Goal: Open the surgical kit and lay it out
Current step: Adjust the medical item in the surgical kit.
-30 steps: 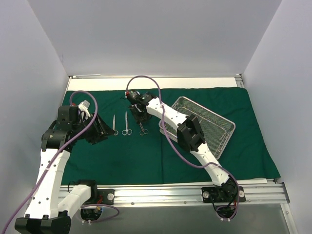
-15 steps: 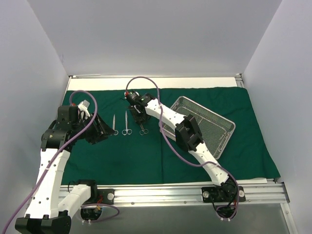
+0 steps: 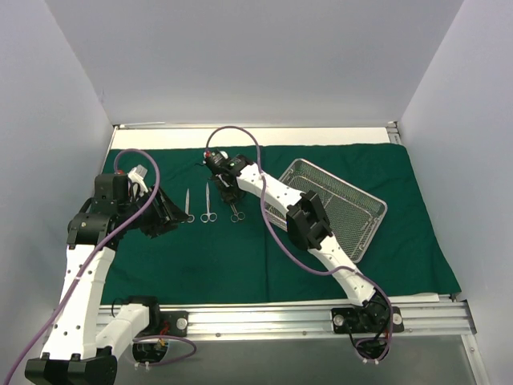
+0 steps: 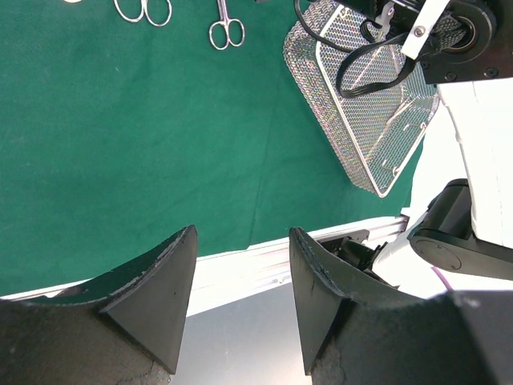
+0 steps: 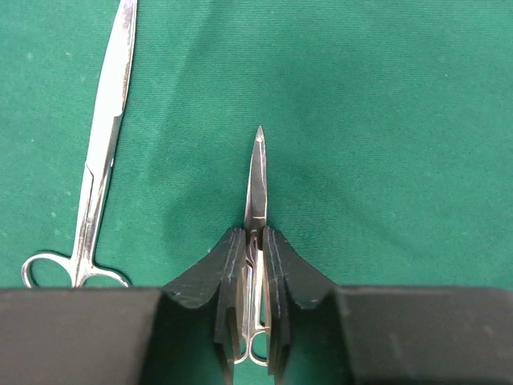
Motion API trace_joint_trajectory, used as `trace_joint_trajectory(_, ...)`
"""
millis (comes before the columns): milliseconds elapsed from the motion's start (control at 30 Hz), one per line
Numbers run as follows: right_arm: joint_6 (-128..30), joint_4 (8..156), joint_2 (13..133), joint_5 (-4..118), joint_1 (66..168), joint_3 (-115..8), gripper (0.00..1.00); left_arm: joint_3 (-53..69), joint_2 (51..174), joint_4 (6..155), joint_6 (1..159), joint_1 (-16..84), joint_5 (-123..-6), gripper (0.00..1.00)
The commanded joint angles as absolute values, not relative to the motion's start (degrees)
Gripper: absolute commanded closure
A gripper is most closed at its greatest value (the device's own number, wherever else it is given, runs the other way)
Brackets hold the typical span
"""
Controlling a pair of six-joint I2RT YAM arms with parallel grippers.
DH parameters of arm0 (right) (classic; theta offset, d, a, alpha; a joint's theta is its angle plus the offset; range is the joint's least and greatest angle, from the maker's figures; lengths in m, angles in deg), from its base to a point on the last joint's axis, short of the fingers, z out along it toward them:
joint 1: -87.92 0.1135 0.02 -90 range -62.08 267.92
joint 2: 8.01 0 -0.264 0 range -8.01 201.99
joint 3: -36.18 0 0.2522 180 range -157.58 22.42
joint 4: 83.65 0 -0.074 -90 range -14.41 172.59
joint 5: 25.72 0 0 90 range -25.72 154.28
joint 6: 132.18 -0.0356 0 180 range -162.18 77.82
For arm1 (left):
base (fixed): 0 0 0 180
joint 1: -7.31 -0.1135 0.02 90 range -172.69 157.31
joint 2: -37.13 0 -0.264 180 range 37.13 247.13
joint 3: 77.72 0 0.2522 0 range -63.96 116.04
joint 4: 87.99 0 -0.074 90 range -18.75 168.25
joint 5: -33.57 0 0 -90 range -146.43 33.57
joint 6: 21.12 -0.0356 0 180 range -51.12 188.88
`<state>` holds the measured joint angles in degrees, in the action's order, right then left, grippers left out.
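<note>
**Step, by my estimate:** laying instruments in a row on the drape. The tray sits askew to the right.

**Right hand**: pressed together, pinching the scissors by the shank, tip pointing away. I cannot tell whether they rest on the drape.

**Second pair**: lies just beside.

**Left hand**: spread, holding nothing, above the drape's near edge.

**Next:** square my scissors with the row, then release without dragging.

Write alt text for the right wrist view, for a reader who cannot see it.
The right gripper is closed on a slim pair of steel scissors, pointed tip aimed away from the camera, over a green drape. A second pair of scissors lies on the drape to the left, apart from the first, ring handles nearest the camera.
</note>
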<state>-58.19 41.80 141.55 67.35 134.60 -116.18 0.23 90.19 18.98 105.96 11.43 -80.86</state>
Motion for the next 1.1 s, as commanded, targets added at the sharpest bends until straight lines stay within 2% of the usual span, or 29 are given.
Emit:
trace_joint_trajectory(0, -60.0, 38.5, 144.1, 69.6, 135.3, -117.6, 0.92, 0.5, 89.6, 21.7, 105.6, 11.0, -81.9, 0.42)
trace_joint_trajectory(133, -65.6, 39.6, 143.6, 67.5, 134.2, -119.9, 1.0, 0.2, 89.4, 21.9, 105.7, 10.9, -82.0, 0.42)
trace_joint_trajectory(400, -76.8, 42.9, 143.6, 61.2, 130.7, -118.9, 1.0, 0.2, 89.0, 21.5, 105.5, 10.8, -82.1, 0.42)
trace_joint_trajectory(900, -80.1, 44.4, 142.6, 61.6, 131.0, -117.9, 1.0, 0.0, 89.6, 21.6, 104.5, 10.5, -82.9, 0.42)
trace_joint_trajectory(933, -80.1, 44.4, 142.5, 61.6, 131.1, -117.9, 0.96, 0.2, 89.7, 21.5, 104.4, 10.5, -82.9, 0.42)
trace_joint_trajectory(967, -80.1, 44.4, 142.3, 61.5, 131.1, -117.9, 0.89, 0.1, 89.7, 21.5, 104.3, 10.4, -83.0, 0.42)
trace_joint_trajectory(1067, -80.2, 44.1, 140.4, 62.0, 131.2, -116.4, 0.82, 0.1, 89.8, 21.4, 104.2, 10.4, -83.1, 0.42)
